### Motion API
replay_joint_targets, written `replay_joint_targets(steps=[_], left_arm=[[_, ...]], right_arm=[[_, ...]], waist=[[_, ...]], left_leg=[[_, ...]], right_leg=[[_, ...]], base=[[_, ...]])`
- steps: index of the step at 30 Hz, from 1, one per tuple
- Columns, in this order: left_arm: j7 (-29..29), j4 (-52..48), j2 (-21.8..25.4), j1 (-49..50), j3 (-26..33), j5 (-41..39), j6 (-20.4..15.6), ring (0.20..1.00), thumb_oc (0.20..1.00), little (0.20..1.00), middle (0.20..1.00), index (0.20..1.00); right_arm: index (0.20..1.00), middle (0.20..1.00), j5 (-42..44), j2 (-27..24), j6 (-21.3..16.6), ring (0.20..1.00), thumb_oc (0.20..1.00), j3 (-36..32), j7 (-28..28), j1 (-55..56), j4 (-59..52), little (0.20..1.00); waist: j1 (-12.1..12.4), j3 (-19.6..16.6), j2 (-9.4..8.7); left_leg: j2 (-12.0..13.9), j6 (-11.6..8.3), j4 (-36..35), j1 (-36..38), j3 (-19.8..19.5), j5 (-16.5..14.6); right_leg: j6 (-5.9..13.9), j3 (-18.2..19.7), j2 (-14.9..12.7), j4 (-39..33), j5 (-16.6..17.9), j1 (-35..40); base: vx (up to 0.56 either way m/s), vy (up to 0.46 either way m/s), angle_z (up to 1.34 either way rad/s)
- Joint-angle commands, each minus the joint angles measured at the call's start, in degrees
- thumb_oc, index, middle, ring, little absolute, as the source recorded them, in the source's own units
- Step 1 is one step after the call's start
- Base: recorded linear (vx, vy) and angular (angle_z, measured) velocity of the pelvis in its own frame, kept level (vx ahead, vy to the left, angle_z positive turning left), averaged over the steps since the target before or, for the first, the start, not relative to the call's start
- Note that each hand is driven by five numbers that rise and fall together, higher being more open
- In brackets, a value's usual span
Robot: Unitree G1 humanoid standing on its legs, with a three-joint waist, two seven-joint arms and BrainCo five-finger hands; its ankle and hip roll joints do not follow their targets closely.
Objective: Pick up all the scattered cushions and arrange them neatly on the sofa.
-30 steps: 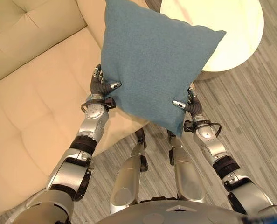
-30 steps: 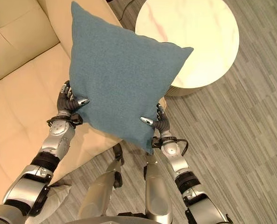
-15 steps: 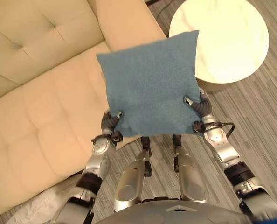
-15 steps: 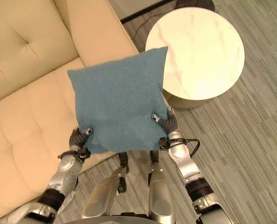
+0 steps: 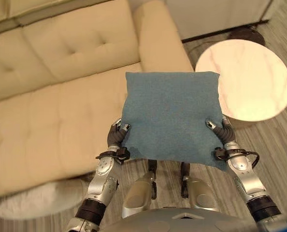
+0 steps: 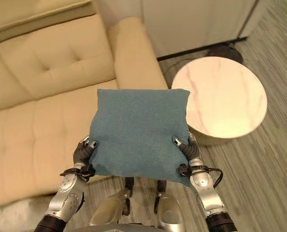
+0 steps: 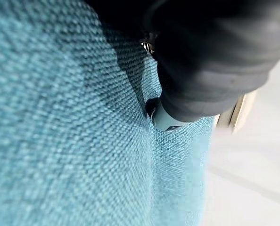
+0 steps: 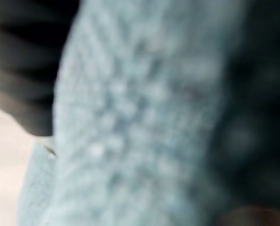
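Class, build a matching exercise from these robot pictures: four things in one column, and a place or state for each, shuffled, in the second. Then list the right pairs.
Things:
1. blue cushion
2. sofa
3. round table
4. left hand

Places or states:
A. cream, at the robot's left
B. marble-look top, at the robot's right
C. gripping the cushion's near left corner
D. held up by left hand and right hand

Pairs: 1-D, 2-A, 3-B, 4-C
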Motion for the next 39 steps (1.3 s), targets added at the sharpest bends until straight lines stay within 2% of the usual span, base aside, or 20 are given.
replay_joint_targets(steps=[1, 2, 3, 4, 9, 10, 11, 12, 13, 14, 18, 20, 26, 28, 29, 30, 32, 33, 36, 39], left_arm=[[-4.4, -7.7, 0.8, -4.8, -0.1, -1.3, -5.5, 0.200, 0.200, 0.200, 0.200, 0.200], [-5.5, -8.9, 1.1, -5.0, -0.1, -0.7, -5.8, 0.200, 0.200, 0.200, 0.200, 0.200], [-6.5, -9.6, 1.6, -4.8, 0.3, -0.2, -5.8, 0.200, 0.200, 0.200, 0.200, 0.200], [-6.6, -10.4, 1.9, -4.1, 0.8, 0.4, -5.7, 0.200, 0.200, 0.200, 0.200, 0.200], [-7.6, -13.1, 2.9, -1.8, 2.4, 3.0, -5.4, 0.200, 0.200, 0.200, 0.200, 0.200], [-8.0, -13.4, 3.9, -1.7, 2.6, 4.0, -5.2, 0.200, 0.200, 0.200, 0.200, 0.200], [-8.0, -13.6, 4.7, -2.0, 2.3, 4.5, -5.0, 0.200, 0.200, 0.200, 0.200, 0.200], [-8.0, -13.6, 4.7, -2.0, 2.3, 4.5, -5.0, 0.200, 0.200, 0.200, 0.200, 0.200], [-8.3, -13.6, 5.0, -2.0, 2.1, 4.8, -5.1, 0.200, 0.200, 0.200, 0.200, 0.200], [-8.6, -13.6, 5.0, -1.9, 2.2, 4.8, -5.0, 0.200, 0.200, 0.200, 0.200, 0.200], [-8.9, -13.5, 5.5, -1.3, 1.9, 5.7, -4.2, 0.200, 0.200, 0.200, 0.200, 0.200], [-9.6, -13.2, 5.3, -1.5, 1.3, 5.8, -4.3, 0.200, 0.200, 0.200, 0.200, 0.200], [-10.5, -12.5, 4.6, -2.5, 0.1, 5.7, -4.6, 0.200, 0.200, 0.200, 0.200, 0.200], [-10.1, -12.2, 4.2, -2.5, 0.2, 5.5, -4.4, 0.200, 0.200, 0.200, 0.200, 0.200], [-10.1, -12.2, 4.3, -2.6, 0.2, 5.5, -4.4, 0.200, 0.200, 0.200, 0.200, 0.200], [-9.8, -12.2, 4.2, -2.4, 0.6, 5.4, -4.1, 0.200, 0.200, 0.200, 0.200, 0.200], [-9.6, -12.3, 4.5, -2.3, 0.8, 5.6, -3.9, 0.200, 0.200, 0.200, 0.200, 0.200], [-8.9, -12.6, 4.8, -2.5, 0.8, 6.0, -3.7, 0.200, 0.200, 0.200, 0.200, 0.200], [-8.6, -13.3, 4.8, -2.3, 0.6, 5.9, -3.8, 0.200, 0.200, 0.200, 0.200, 0.200], [-8.7, -14.8, 5.7, -1.6, 0.6, 6.8, -3.8, 0.200, 0.200, 0.200, 0.200, 0.200]], right_arm=[[0.200, 0.200, 2.2, 2.2, -8.2, 0.200, 0.200, 0.0, -0.1, -3.8, -8.9, 0.200], [0.200, 0.200, 2.8, 2.5, -8.4, 0.200, 0.200, 0.0, 0.9, -4.4, -10.3, 0.200], [0.200, 0.200, 3.2, 2.6, -8.2, 0.200, 0.200, 0.1, 2.2, -4.6, -11.2, 0.200], [0.200, 0.200, 3.6, 2.6, -8.0, 0.200, 0.200, 0.3, 2.9, -4.9, -11.7, 0.200], [0.200, 0.200, 3.1, 3.3, -7.5, 0.200, 0.200, 0.9, 4.9, -5.9, -12.6, 0.200], [0.200, 0.200, 2.9, 4.0, -7.5, 0.200, 0.200, 1.3, 5.4, -6.1, -12.7, 0.200], [0.200, 0.200, 2.5, 4.6, -7.5, 0.200, 0.200, 1.1, 5.5, -5.7, -13.0, 0.200], [0.200, 0.200, 2.5, 4.6, -7.5, 0.200, 0.200, 1.1, 5.5, -5.7, -12.9, 0.200], [0.200, 0.200, 2.2, 4.7, -7.4, 0.200, 0.200, 0.6, 5.7, -4.7, -12.9, 0.200], [0.200, 0.200, 2.0, 4.6, -7.5, 0.200, 0.200, 0.5, 5.9, -4.4, -12.8, 0.200], [0.200, 0.200, 2.7, 4.4, -7.5, 0.200, 0.200, 0.8, 7.0, -2.9, -12.5, 0.200], [0.200, 0.200, 2.8, 4.1, -7.5, 0.200, 0.200, 0.2, 7.3, -1.4, -12.6, 0.200], [0.200, 0.200, 3.1, 3.1, -7.8, 0.200, 0.200, -2.4, 6.8, 0.5, -13.0, 0.200], [0.200, 0.200, 4.4, 2.3, -7.6, 0.200, 0.200, -3.6, 6.9, 1.0, -13.6, 0.200], [0.200, 0.200, 4.4, 2.3, -7.6, 0.200, 0.200, -3.6, 6.9, 1.0, -13.6, 0.200], [0.200, 0.200, 4.7, 2.3, -7.5, 0.200, 0.200, -4.0, 6.8, 1.1, -13.6, 0.200], [0.200, 0.200, 4.8, 2.4, -7.6, 0.200, 0.200, -4.1, 6.7, 1.1, -13.7, 0.200], [0.200, 0.200, 5.0, 2.6, -7.3, 0.200, 0.200, -4.0, 6.0, 0.9, -13.3, 0.200], [0.200, 0.200, 3.9, 2.9, -6.9, 0.200, 0.200, -3.8, 5.4, 0.3, -12.8, 0.200], [0.200, 0.200, 3.5, 4.2, -6.9, 0.200, 0.200, -2.8, 5.6, -0.8, -12.4, 0.200]], waist=[[-3.3, -3.5, -4.59], [-4.6, -4.4, -5.67], [-5.0, -5.5, -5.72], [-4.7, -5.8, -5.62], [-3.1, -6.4, -6.52], [-2.4, -6.2, -7.03], [-2.8, -5.4, -7.37], [-2.7, -5.6, -7.41], [-4.0, -5.6, -7.62], [-4.3, -5.8, -7.56], [-4.2, -6.0, -7.98], [-5.2, -5.9, -8.12], [-6.9, -7.0, -8.84], [-7.2, -6.8, -9.97], [-7.3, -6.8, -9.96], [-6.9, -6.9, -9.98], [-6.8, -7.1, -10.07], [-6.3, -7.2, -10.25], [-5.8, -8.4, -9.74], [-5.4, -9.1, -9.08]], left_leg=[[-0.4, 0.51, 9.0, -0.7, 5.0, -1.7], [1.3, 1.47, 11.8, 2.5, 12.4, -5.9], [1.8, 1.43, 11.2, 4.7, 15.4, -6.7], [1.4, 1.36, 10.2, 5.3, 15.6, -6.8], [-1.9, 3.20, 4.6, 8.0, 12.0, -6.9], [-3.3, 4.62, 3.2, 8.8, 10.9, -6.8], [-3.9, 5.50, 3.0, 9.1, 9.4, -6.7], [-3.9, 5.52, 2.9, 8.8, 9.4, -6.5], [-5.1, 6.32, 2.2, 9.6, 7.5, -6.6], [-5.6, 6.65, 2.0, 9.9, 6.7, -6.7], [-7.1, 7.33, 1.7, 10.3, 4.6, -6.5], [-8.1, 7.25, 1.6, 10.4, 2.3, -6.4], [-8.8, 5.13, 6.0, 10.5, 0.2, -8.8], [-9.1, 3.45, 14.5, 7.6, 0.9, -10.0], [-9.1, 3.44, 14.7, 7.5, 0.9, -10.1], [-7.3, 3.22, 12.8, 6.1, 2.0, -9.2], [-6.6, 3.30, 11.2, 5.9, 2.4, -8.4], [-5.5, 3.39, 9.9, 3.4, 2.9, -6.2], [-5.0, 3.89, 6.6, 4.5, 3.9, -5.1], [-5.9, 5.48, 3.4, 9.0, 4.6, -5.5]], right_leg=[[4.08, -1.0, -4.1, -7.6, -1.5, 3.8], [4.46, -3.9, -6.0, -7.9, -0.7, 5.1], [4.81, -5.7, -6.5, -8.5, -0.4, 6.0], [5.19, -6.2, -6.9, -8.5, 0.2, 6.3], [6.78, -5.3, -8.0, -7.2, 1.0, 6.7], [7.28, -3.9, -8.6, -3.5, 0.0, 5.9], [7.48, 0.1, -7.9, 0.5, -0.8, 4.2], [7.46, 0.2, -8.0, 0.4, -0.6, 4.0], [7.95, 9.0, -3.7, 2.1, -2.1, 2.5], [7.94, 12.3, -1.9, 2.5, -2.4, 2.0], [6.67, 14.6, 1.0, 2.0, -1.4, 0.5], [6.78, 17.7, 3.0, 2.0, -1.0, -0.4], [4.98, 17.2, 2.5, -1.3, -0.7, 3.7], [4.50, 16.1, 1.1, -2.8, -0.8, 6.9], [4.50, 16.1, 1.1, -2.8, -0.8, 6.9], [4.55, 15.8, 0.9, -3.0, -1.4, 7.7], [4.62, 15.6, 0.9, -2.9, -1.6, 7.7], [4.61, 15.6, 1.0, -2.7, -2.3, 8.0], [4.65, 15.6, 1.1, -2.3, -3.4, 8.8], [6.44, 16.4, 0.0, 2.3, -4.3, 8.6]], base=[[-0.10, 0.011, 1.77], [0.01, 0.074, 1.56], [0.05, 0.146, 0.69], [0.09, 0.160, 0.91], [0.05, 0.246, 0.37], [0.05, 0.345, 0.02], [0.03, 0.255, 0.13], [0.03, 0.200, 0.27], [0.06, 0.154, 0.55], [0.10, 0.183, 0.86], [0.10, 0.032, 0.54], [0.11, -0.023, 0.27], [0.14, -0.086, 0.78], [0.19, -0.089, 0.70], [0.16, -0.036, 0.35], [0.05, 0.006, 0.29], [0.10, 0.014, 0.12], [0.14, 0.028, 0.05], [0.24, 0.155, -0.10], [0.22, 0.239, -0.34]])
